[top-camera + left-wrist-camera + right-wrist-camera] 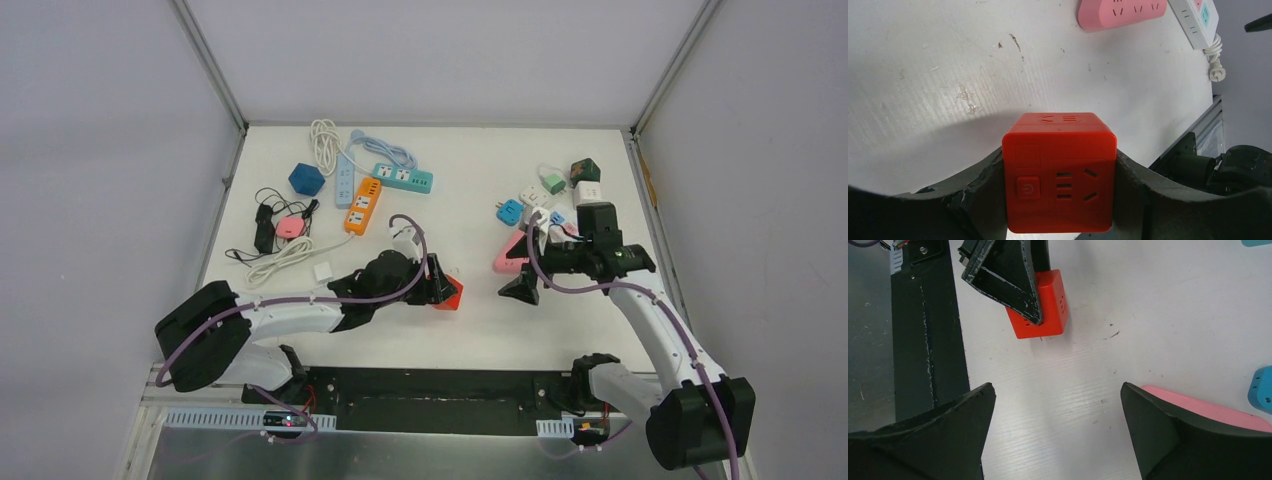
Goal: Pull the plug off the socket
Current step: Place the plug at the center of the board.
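A red cube socket [1058, 172] with a power button and slots on its face sits between the dark fingers of my left gripper [1059, 185], which is shut on its two sides. From above, the socket [450, 294] is held above the white table near the front middle, with the left gripper [443, 285] around it. In the right wrist view the socket [1045, 305] lies ahead, left fingers [1008, 275] over it. My right gripper [1057, 387] stands open over bare table, nothing between its fingers. The right gripper [526, 264] hovers to the socket's right. No plug shows on the socket.
A pink power strip [508, 260] lies under the right gripper, beside small adapters [560, 190] and a blue one [509, 211]. Orange [362, 205] and teal [403, 177] strips, a blue cube [306, 179] and white cable [290, 255] lie at back left. A black rail [928, 335] edges the table.
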Motion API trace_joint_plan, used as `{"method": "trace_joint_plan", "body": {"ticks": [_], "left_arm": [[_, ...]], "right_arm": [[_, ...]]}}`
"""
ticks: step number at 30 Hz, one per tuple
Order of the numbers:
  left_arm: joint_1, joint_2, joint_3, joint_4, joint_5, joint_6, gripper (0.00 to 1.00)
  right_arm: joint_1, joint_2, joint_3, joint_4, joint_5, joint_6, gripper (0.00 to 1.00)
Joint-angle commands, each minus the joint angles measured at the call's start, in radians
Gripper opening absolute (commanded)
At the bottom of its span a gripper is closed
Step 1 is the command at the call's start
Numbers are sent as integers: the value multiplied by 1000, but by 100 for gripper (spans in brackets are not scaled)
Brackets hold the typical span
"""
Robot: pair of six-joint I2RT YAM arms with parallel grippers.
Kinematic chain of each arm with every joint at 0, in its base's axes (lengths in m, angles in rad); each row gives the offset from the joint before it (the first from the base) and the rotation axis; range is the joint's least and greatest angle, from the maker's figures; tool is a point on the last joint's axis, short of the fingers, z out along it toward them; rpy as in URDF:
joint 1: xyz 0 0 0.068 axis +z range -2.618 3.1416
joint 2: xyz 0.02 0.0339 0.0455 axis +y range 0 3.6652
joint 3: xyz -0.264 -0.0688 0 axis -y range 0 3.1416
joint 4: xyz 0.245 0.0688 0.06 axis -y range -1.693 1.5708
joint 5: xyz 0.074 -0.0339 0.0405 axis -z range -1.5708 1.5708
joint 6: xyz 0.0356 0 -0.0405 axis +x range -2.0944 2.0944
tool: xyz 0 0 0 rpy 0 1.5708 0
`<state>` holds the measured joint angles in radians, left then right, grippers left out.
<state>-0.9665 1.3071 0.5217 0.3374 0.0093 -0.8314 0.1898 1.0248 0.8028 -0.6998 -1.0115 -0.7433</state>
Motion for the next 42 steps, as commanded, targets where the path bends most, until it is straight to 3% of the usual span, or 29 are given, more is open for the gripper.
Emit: {"method": "trace_joint_plan", "body": {"ticks": [1, 8, 18, 30, 37, 40, 42], "left_arm": [[8, 42, 90, 68, 4, -47, 0], [8, 140, 184, 110, 92, -74, 0], [9, 237, 233, 227, 270, -98, 0], [8, 234, 251, 257, 271, -122, 0], [9, 232, 244, 267, 258, -128, 0], [8, 230, 241, 280, 262, -134, 0], [8, 226, 236, 287, 264, -135, 0]], "right_arm": [[47, -2, -20, 106, 15, 3, 100], [147, 22, -89, 235, 53, 19, 100], [194, 42, -143, 338, 149, -27, 100], [286, 84, -159, 431, 293, 17, 98], [308, 97, -152, 426, 249, 44, 98], [316, 111, -145, 439, 281, 68, 93], [320, 113, -137, 439, 284, 83, 83]]}}
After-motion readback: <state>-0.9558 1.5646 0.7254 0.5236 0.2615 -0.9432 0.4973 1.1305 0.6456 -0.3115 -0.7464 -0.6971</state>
